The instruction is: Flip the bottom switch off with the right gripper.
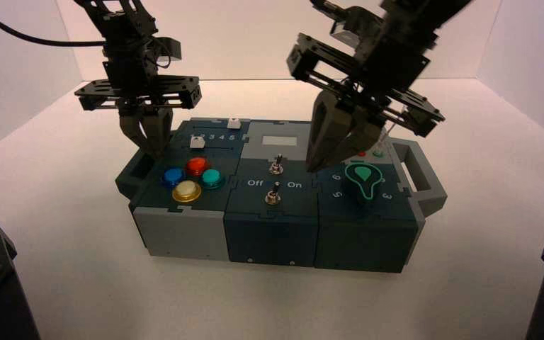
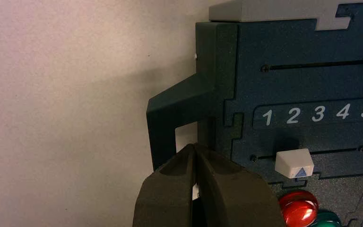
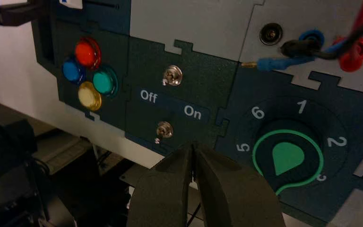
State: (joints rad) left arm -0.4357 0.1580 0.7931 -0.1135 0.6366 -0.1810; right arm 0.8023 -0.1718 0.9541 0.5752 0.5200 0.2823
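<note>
1. My right gripper [image 1: 313,168] is closed, holding nothing, poised above the box, likely to make one narrow pusher.
2. Toward its eight o'clock in the high view sits the bottom switch [image 1: 273,196], nearest the box's six o'clock edge.
3. My left gripper [image 1: 157,152] waits, closed, over the box's ten o'clock side, presumably clear of the work.

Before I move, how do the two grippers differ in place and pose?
The left gripper hovers by the box's left handle; the right gripper hovers between the switches and green-rimmed knob. The left gripper's crossbar looks nearly level, while the right gripper's slants down to the right. Both have their jaws shut.
</note>
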